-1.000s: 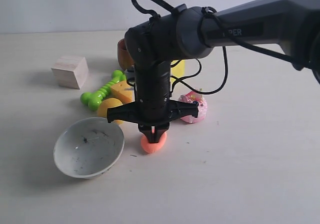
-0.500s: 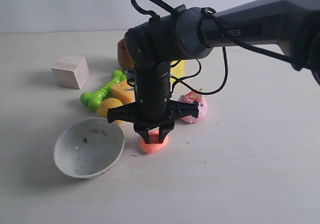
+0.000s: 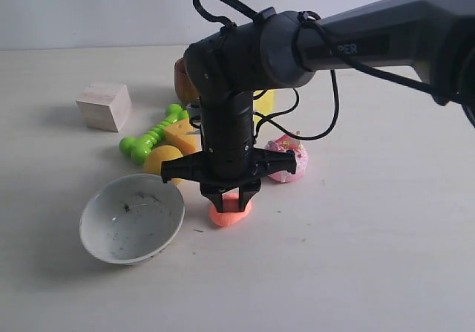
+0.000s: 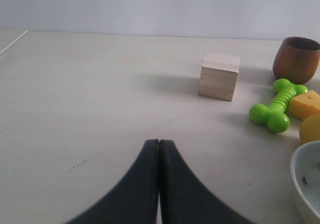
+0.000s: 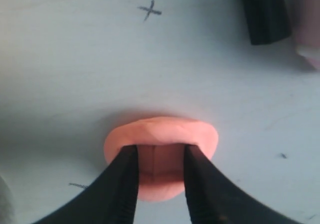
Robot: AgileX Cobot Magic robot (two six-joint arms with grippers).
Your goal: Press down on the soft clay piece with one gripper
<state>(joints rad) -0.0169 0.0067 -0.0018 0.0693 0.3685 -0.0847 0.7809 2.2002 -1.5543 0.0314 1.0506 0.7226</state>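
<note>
The soft clay piece (image 3: 233, 214) is an orange lump, flattened on the table to the right of the white bowl. My right gripper (image 3: 231, 200), a black pointed claw below a horizontal crossbar, stands straight down on it. In the right wrist view the clay (image 5: 161, 130) lies under that gripper (image 5: 161, 149). The two fingertips (image 5: 129, 156) are apart and sunk into its top, with a dented trough between them. My left gripper (image 4: 159, 143) is shut on nothing above bare table, well away from the clay.
A white bowl (image 3: 95, 200) sits left of the clay. Behind the arm are a green bone toy (image 3: 152, 135), a cheese wedge (image 3: 182, 134), a yellow ball (image 3: 159, 157), a pink doughnut (image 3: 290, 162), a brown cup (image 3: 181, 81) and a wooden block (image 3: 104, 106).
The right gripper's fingers, close together on a rounder ball one second ago, have spread apart. The clay has become flatter and wider.
</note>
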